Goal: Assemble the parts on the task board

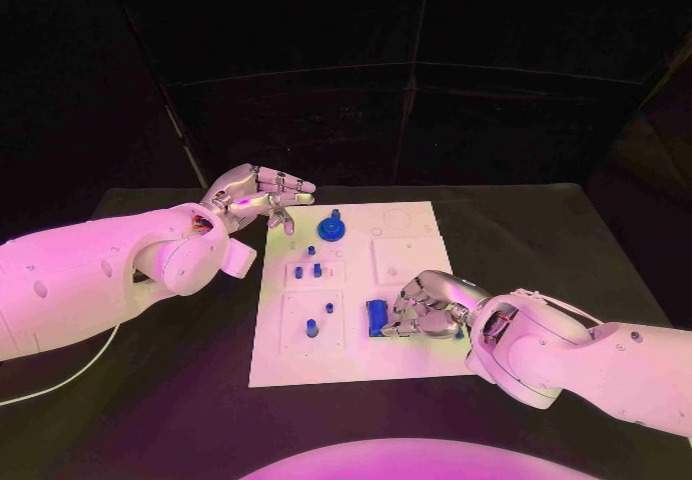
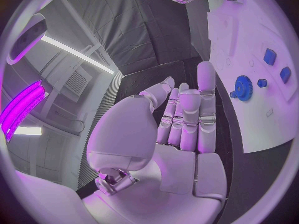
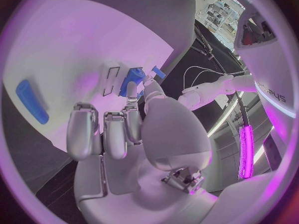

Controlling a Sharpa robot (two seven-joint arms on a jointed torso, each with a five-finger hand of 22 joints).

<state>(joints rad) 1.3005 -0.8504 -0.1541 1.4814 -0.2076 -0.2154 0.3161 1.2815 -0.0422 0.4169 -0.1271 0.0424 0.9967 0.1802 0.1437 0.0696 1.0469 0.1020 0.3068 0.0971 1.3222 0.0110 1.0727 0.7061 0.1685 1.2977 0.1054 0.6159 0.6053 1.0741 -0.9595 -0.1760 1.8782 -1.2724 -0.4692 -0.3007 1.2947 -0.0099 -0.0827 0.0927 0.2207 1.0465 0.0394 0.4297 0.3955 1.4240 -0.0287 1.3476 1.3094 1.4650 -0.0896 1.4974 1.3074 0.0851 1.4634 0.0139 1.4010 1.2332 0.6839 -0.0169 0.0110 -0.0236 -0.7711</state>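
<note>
Nearest to us, at the near right part of the white board (image 1: 289, 365), our right hand (image 1: 426, 305) rests over the plate with its fingers curled down beside a long blue bar (image 1: 378, 318). From the head view the fingertips (image 1: 408, 322) sit at or just beside that bar; whether they actually clasp it we cannot tell. The right wrist view shows the same hand (image 3: 134, 134) with fingers bent over the board (image 3: 74, 50), the tips close to a cluster of small blue parts (image 3: 132, 79) — contact there is too hard to judge — while a blue bar (image 3: 31, 102) lies apart from the fingers on the plate.

Farther in, on the board's left half, we see small blue parts: a short peg (image 1: 310, 327) in a recessed panel, another peg (image 1: 329, 308) just beyond it, and a pair of pegs (image 1: 307, 270) side by side in the next panel. Beyond these stands a blue gear (image 1: 333, 231) near the board's far edge.

Farthest from us, our left hand (image 1: 260, 195) hovers at the board's far left corner — released, fingers together, grasping nothing. Its wrist view shows the hand (image 2: 181, 129) with fingers stretched straight and together, and past them the board (image 2: 249, 129) with the gear (image 2: 242, 88) and blue pegs (image 2: 269, 56) standing well apart from the fingertips.
</note>
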